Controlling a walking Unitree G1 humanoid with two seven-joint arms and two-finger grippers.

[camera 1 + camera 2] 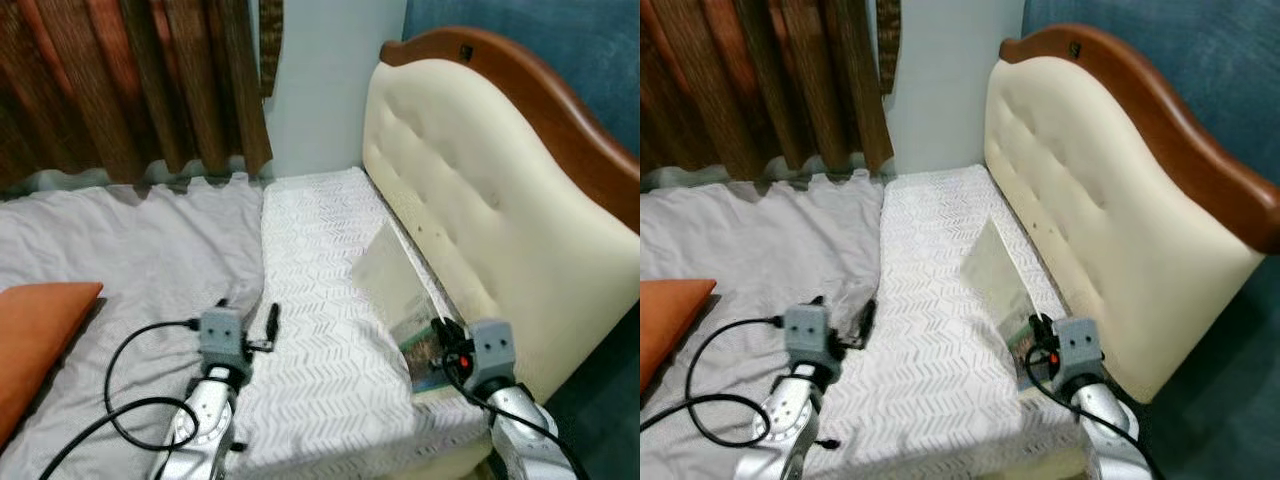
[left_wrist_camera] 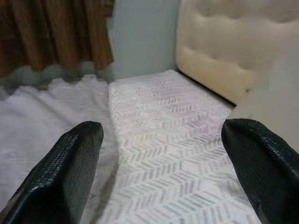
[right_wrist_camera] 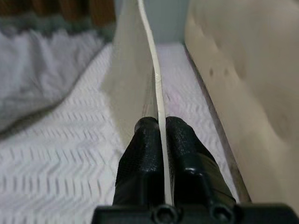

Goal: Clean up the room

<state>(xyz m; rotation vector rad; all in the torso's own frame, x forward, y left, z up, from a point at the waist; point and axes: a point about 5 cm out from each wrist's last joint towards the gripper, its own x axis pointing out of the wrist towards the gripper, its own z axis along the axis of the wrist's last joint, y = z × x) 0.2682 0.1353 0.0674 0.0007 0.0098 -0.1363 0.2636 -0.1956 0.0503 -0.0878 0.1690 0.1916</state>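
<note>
A thin, flat board stands on edge above the white patterned bed cover [image 1: 315, 240], close to the cream headboard [image 1: 480, 190]. My right gripper [image 1: 441, 336] is shut on the board's lower end. In the right wrist view its two black fingertips [image 3: 147, 128] pinch the board's thin edge [image 3: 156, 74]. A dark printed part shows at the board's bottom, by the gripper. My left gripper [image 1: 248, 316] hovers over the bed where the cover meets the grey sheet. It is open and its fingers [image 2: 70, 158] hold nothing.
A crumpled grey sheet [image 1: 120, 250] covers the left of the bed, with an orange pillow [image 1: 40, 320] at its left edge. Brown curtains [image 1: 130, 80] hang behind. A black cable [image 1: 125, 400] loops off my left arm. The wooden-rimmed headboard closes off the right side.
</note>
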